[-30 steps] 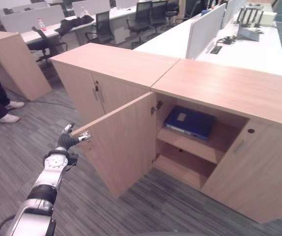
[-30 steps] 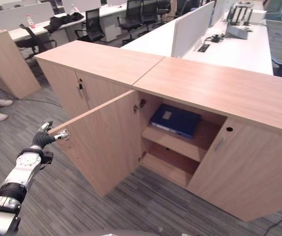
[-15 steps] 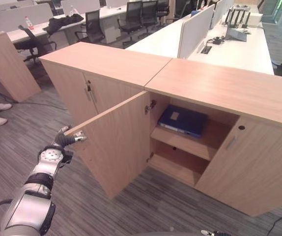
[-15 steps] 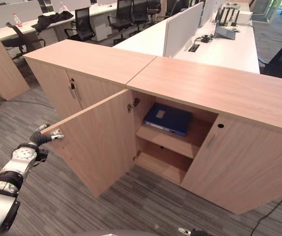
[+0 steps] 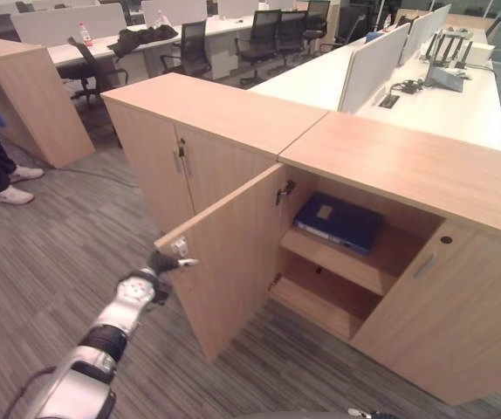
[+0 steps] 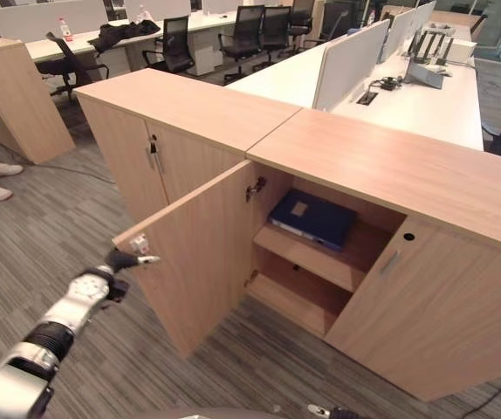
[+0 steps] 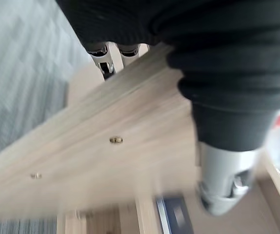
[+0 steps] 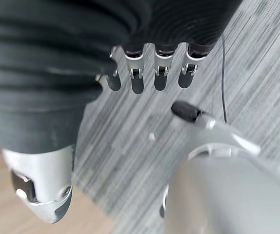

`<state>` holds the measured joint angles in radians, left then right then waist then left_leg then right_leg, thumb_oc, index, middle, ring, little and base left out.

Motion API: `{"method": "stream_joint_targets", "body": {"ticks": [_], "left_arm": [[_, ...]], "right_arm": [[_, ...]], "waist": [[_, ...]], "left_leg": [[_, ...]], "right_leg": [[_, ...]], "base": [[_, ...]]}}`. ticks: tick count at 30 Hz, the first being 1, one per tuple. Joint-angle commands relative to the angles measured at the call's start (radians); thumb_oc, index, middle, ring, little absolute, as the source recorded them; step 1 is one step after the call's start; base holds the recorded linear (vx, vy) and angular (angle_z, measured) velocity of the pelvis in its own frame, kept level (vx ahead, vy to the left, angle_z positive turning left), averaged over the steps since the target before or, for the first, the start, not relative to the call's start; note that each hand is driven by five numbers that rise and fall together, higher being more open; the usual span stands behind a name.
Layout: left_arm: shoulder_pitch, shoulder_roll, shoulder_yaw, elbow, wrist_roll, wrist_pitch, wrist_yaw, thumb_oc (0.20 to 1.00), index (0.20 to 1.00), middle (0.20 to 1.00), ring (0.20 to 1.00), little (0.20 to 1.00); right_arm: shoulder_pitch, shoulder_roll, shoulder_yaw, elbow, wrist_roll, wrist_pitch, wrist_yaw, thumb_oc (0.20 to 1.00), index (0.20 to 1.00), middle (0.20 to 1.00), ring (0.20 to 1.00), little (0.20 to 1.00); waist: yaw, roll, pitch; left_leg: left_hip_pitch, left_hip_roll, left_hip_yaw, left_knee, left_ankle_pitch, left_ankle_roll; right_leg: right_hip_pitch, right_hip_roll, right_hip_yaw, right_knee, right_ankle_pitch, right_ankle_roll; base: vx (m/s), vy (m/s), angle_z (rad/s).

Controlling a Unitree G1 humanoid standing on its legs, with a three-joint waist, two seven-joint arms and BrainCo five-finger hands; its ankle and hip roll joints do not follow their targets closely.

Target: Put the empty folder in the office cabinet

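The blue folder (image 5: 338, 220) is lying on the cabinet's upper shelf (image 5: 342, 260); the left hand (image 5: 161, 261), fingers spread at the door's outer edge, should be pushing steadily rightward.

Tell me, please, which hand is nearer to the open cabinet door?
Left. The left hand is at the open cabinet door's outer edge; the right hand hangs over the carpet, away from it.

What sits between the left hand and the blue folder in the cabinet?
In the left eye view, the open door stands between the left hand, at its outer edge, and the folder on the upper shelf.
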<state>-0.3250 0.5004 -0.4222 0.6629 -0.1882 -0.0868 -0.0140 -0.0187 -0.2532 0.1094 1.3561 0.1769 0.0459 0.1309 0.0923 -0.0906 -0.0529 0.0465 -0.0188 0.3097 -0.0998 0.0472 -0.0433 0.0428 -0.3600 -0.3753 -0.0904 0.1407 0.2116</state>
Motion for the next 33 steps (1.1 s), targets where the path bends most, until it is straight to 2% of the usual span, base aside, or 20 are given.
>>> {"method": "stream_joint_targets", "body": {"ticks": [1,6,8,10,13,21,33], "left_arm": [[-0.133,-0.205,-0.081,0.017,-0.003,-0.066,-0.108,1.000,1.000,1.000,1.000,1.000],[-0.117,-0.243,-0.166,-0.115,-0.057,-0.080,-0.157,1.000,1.000,1.000,1.000,1.000],[-0.123,-0.223,-0.203,-0.200,-0.080,-0.086,-0.191,1.000,1.000,1.000,1.000,1.000],[-0.142,-0.171,-0.274,-0.409,-0.218,-0.072,-0.293,1.000,1.000,1.000,1.000,1.000],[-0.161,-0.145,-0.295,-0.508,-0.268,-0.065,-0.327,1.000,1.000,1.000,1.000,1.000],[-0.171,-0.128,-0.303,-0.485,-0.185,-0.084,-0.319,1.000,1.000,1.000,1.000,1.000],[-0.060,-0.108,-0.196,-0.484,-0.187,-0.068,-0.303,1.000,1.000,1.000,1.000,1.000]], "right_arm": [[-0.086,-0.007,0.027,0.083,0.021,-0.023,-0.014,1.000,1.000,1.000,1.000,1.000],[-0.100,0.004,0.032,0.078,0.036,-0.029,-0.022,1.000,1.000,1.000,1.000,1.000],[-0.106,0.006,0.035,0.071,0.041,-0.033,-0.024,1.000,1.000,1.000,1.000,1.000],[-0.116,0.011,0.058,0.068,0.017,-0.034,-0.015,1.000,1.000,1.000,1.000,1.000],[-0.115,0.018,0.069,0.082,-0.010,-0.030,-0.008,1.000,1.000,1.000,1.000,1.000],[-0.130,0.022,0.081,0.103,-0.043,-0.023,-0.001,1.000,1.000,1.000,1.000,1.000],[-0.109,0.013,0.056,0.142,-0.077,-0.006,0.001,1.000,1.000,1.000,1.000,1.000]], "waist": [[-0.079,0.027,0.009],[-0.077,0.023,0.015],[-0.076,0.023,0.016],[-0.076,0.021,0.018],[-0.076,0.021,0.019],[-0.083,0.025,0.019],[-0.099,0.039,0.024]], "left_leg": [[0.026,0.048,-0.131,0.033,-0.150,0.000],[0.021,0.048,-0.144,0.035,-0.151,0.000],[0.019,0.047,-0.150,0.035,-0.152,0.000],[0.017,0.045,-0.153,0.034,-0.153,0.000],[0.017,0.043,-0.153,0.031,-0.153,0.000],[0.027,0.050,-0.143,0.029,-0.155,-0.002],[0.054,0.080,-0.108,0.021,-0.151,-0.012]], "right_leg": [[0.009,-0.027,-0.050,0.003,0.005,0.035],[0.016,-0.027,-0.062,0.003,0.003,0.035],[0.016,-0.027,-0.063,0.003,0.002,0.035],[0.019,-0.030,-0.066,0.003,0.005,0.037],[0.022,-0.032,-0.070,0.003,0.007,0.037],[0.022,-0.027,-0.062,0.003,0.002,0.034],[0.015,0.001,-0.025,0.003,-0.014,0.017]], "base": [[0.00,-0.006,0.04],[-0.01,-0.007,0.09],[0.00,-0.001,0.05],[0.00,0.000,0.00],[0.01,0.011,-0.07],[0.01,0.001,-0.14],[0.01,-0.005,-0.10]]}}
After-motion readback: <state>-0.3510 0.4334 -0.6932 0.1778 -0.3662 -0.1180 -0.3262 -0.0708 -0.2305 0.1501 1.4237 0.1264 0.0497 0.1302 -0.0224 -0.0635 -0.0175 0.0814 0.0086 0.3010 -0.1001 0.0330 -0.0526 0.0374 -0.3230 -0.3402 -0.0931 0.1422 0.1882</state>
